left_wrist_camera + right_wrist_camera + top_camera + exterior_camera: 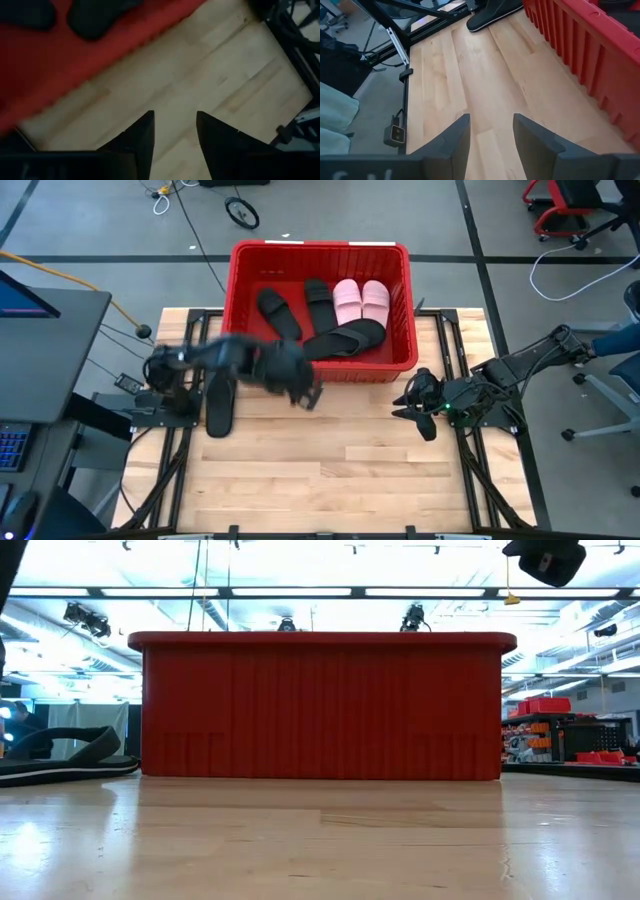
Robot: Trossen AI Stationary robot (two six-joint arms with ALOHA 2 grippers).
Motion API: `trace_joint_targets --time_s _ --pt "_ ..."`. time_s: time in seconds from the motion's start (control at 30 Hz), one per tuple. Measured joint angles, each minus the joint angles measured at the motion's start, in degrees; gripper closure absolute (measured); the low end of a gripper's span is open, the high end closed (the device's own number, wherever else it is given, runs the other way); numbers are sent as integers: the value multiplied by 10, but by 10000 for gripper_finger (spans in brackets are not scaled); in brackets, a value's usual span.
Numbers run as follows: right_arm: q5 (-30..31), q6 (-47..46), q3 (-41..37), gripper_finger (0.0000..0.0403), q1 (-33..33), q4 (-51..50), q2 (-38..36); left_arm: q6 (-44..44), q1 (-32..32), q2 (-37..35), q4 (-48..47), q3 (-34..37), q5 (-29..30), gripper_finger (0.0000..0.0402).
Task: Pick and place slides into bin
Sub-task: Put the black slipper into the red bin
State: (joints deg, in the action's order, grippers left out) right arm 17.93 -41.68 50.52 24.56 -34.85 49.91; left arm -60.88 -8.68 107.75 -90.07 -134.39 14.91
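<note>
on the left side of the table, one black slide (219, 408) lies flat, outside the bin (240, 310), its long axis running toward the crate's near wall. the left gripper (305, 393) hovers to its right beside that wall, fingers apart and empty, and is the nearer one. the right gripper (425, 412) waits far right, also parted and empty. the slide looks matte and thin-soled.
</note>
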Motion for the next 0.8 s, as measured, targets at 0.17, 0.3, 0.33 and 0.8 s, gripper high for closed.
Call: trace_joint_targets --time_s 0.17,0.3,0.33,0.8 --pt "0 8 0 247 0 -3 0 -195 -113 -2 3 52 102 276" --pt "0 17 0 249 0 -5 0 -346 -188 -25 1 124 168 292" --pt "0 17 0 249 0 -6 0 -386 -200 -30 1 150 173 295" --pt "0 25 0 249 0 -16 0 -629 -233 -159 1 604 79 308"
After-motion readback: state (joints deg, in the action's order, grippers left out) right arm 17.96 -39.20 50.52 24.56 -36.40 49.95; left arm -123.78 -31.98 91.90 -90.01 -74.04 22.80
